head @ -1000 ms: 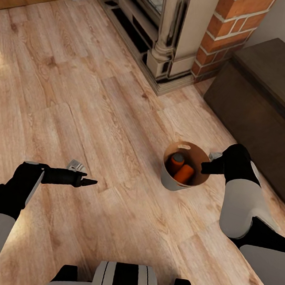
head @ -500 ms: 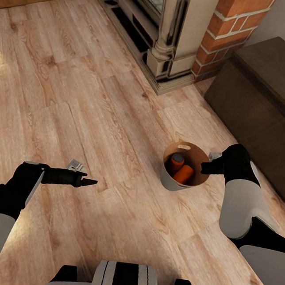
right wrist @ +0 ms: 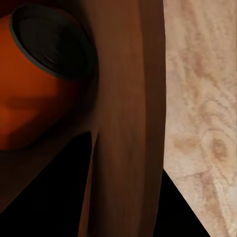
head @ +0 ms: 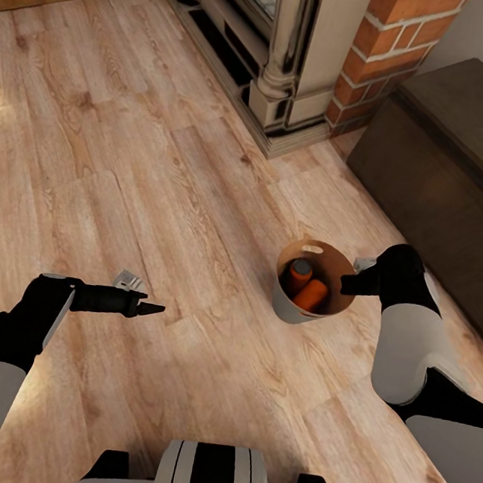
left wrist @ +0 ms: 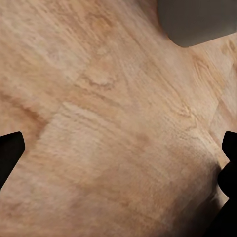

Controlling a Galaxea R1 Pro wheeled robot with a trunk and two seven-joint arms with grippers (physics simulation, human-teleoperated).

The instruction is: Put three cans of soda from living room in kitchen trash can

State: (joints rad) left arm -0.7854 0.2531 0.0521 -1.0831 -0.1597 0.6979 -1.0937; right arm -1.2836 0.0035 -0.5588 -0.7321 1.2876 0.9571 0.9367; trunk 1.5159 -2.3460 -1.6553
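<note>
- Two orange cans (head: 305,286) lie inside the trash can (head: 287,304), one standing and one tilted against it. The dark blue can cannot be made out.
- The trash can hangs above the wooden floor (head: 165,187) near the brick fireplace (head: 386,48), beside a dark cabinet (head: 447,168), which places it in the living room.
- The right gripper (head: 351,284) is clamped on the bin's rim; the right wrist view shows the brown inner wall (right wrist: 128,118) running between the jaws and an orange can top (right wrist: 52,44) close by.
- The left gripper (head: 146,307) holds nothing. Its fingers (left wrist: 10,153) stand wide apart over bare floor.
- Handling judgement: the bin looks rigid and light, but its load is loose. Cans will likely roll if the bin tips.
- The smooth tapered wall may slip in a pinch grip. The rim, or the handle slot (head: 311,249), is the firmest hold.
- Recommended practice: keep the opening upward during transport to the kitchen.
</note>
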